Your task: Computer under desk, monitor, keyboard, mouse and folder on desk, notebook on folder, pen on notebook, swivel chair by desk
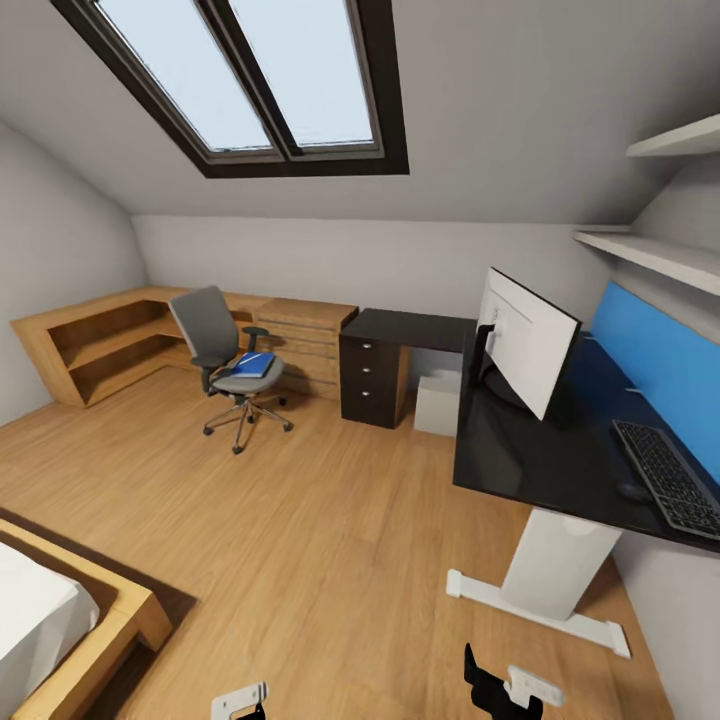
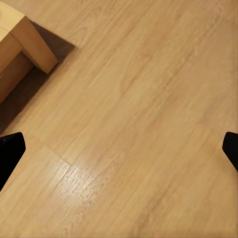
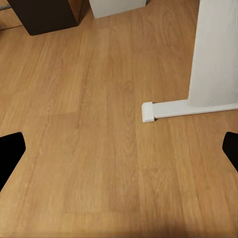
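A large skylight (image 1: pixel 255 80) with a dark frame sits in the sloped ceiling. Low light wooden shelving (image 1: pixel 105 340) runs along the far corner, joined by a wooden drawer chest (image 1: pixel 305 335). A blue wall panel (image 1: pixel 660 355) and two white shelves (image 1: pixel 650 250) line the right wall. A wooden bed frame (image 1: pixel 95 625) stands on the plank floor (image 1: pixel 330 540).

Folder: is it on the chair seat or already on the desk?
On the chair. The blue folder lies flat on the swivel chair seat, well apart from the desk.
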### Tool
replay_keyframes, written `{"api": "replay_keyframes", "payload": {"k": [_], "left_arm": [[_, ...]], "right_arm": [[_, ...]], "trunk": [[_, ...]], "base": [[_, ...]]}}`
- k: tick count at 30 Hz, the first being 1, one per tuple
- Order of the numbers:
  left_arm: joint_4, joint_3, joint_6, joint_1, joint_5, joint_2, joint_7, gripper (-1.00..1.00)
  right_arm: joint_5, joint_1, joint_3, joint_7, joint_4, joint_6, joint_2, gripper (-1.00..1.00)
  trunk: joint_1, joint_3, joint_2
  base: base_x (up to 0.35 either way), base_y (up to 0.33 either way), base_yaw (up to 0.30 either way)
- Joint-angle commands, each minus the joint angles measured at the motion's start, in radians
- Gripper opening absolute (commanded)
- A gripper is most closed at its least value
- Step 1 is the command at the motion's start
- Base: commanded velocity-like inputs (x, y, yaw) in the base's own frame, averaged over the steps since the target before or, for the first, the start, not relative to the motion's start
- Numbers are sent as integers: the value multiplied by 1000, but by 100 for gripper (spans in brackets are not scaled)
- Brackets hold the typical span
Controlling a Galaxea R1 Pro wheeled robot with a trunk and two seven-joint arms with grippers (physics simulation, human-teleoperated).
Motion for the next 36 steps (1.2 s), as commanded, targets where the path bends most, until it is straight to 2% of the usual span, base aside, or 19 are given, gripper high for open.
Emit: {"api": "replay_keyframes", "payload": {"k": [1,13,19,29,31,36], "left_arm": [[0,-8,-6,-1,11,1,7,100],[2,-9,-6,-1,12,-1,9,100],[3,-10,-6,-1,12,-1,4,100],[22,-13,-6,-1,11,-1,3,100],[56,-16,-6,-1,12,-1,3,100],[62,-15,-19,-1,11,-1,3,100]], "right_arm": [[-10,0,-3,11,2,-4,0,100],[-8,24,-3,13,-1,-11,-1,100],[-8,25,-3,15,0,-18,-3,100],[-8,25,-3,14,0,-17,-2,100],[-8,25,-3,14,0,-17,-3,100],[-7,25,-3,16,0,-16,0,100]], "trunk": [[-4,2,6],[-50,39,90],[-50,39,90],[-50,39,90],[-50,39,90],[-57,46,104]], "base": [[-12,-16,0],[-2,-3,0],[0,-39,0],[0,-294,0],[0,-59,0],[0,-17,0]]}}
